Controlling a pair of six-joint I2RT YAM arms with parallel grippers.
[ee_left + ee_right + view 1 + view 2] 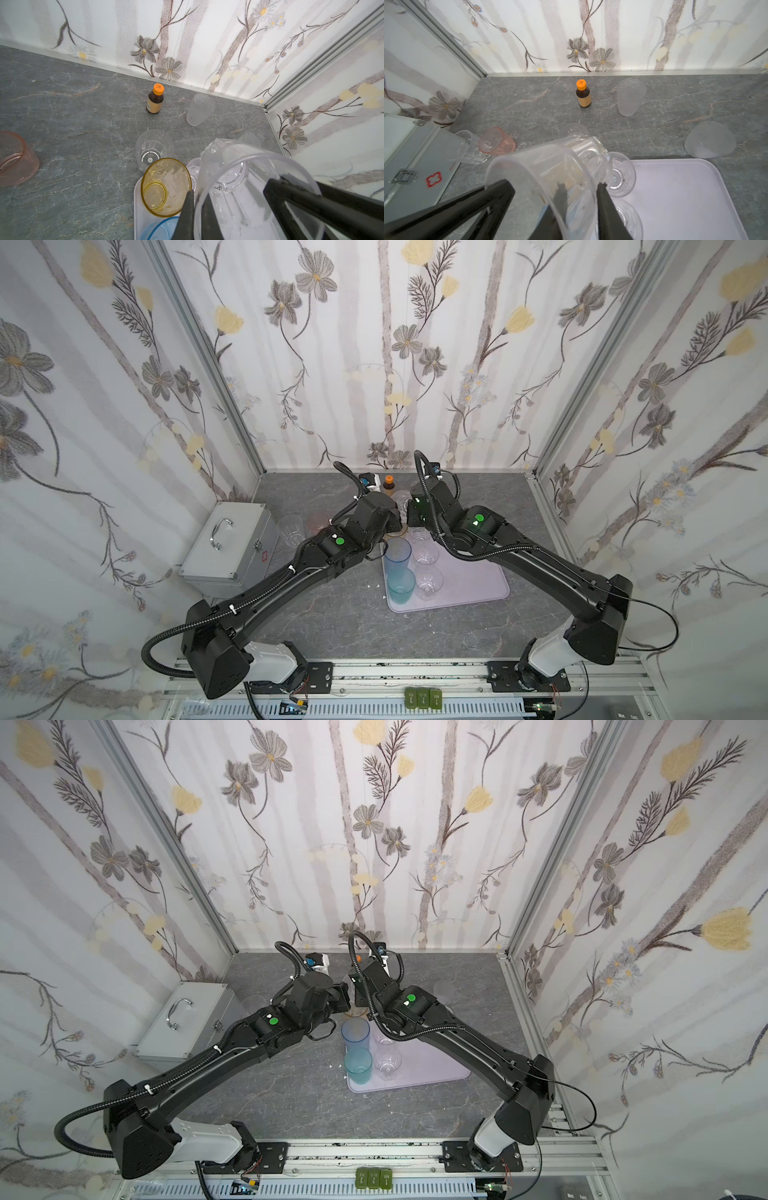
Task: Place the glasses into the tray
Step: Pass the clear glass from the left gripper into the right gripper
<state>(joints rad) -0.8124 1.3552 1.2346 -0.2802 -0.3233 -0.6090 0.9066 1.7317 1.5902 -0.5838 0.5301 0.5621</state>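
Glasses: one clear faceted tumbler (239, 176) hangs tilted over the far left end of the lilac tray (675, 197). An amber glass (164, 187), blue glass (397, 556), teal glass (401, 587) and clear glasses (429, 578) stand in it, while a pink glass (497, 141) and frosted glass (630, 95) sit on the table (316, 614). Left gripper (197, 199) is pinched tight on the tumbler's rim wall; right gripper (581, 187) straddles the opposite rim wall, one finger inside and one outside, and whether it clamps cannot be determined.

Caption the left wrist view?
Left gripper pinches a clear glass by its rim, next to the amber glass in the tray.
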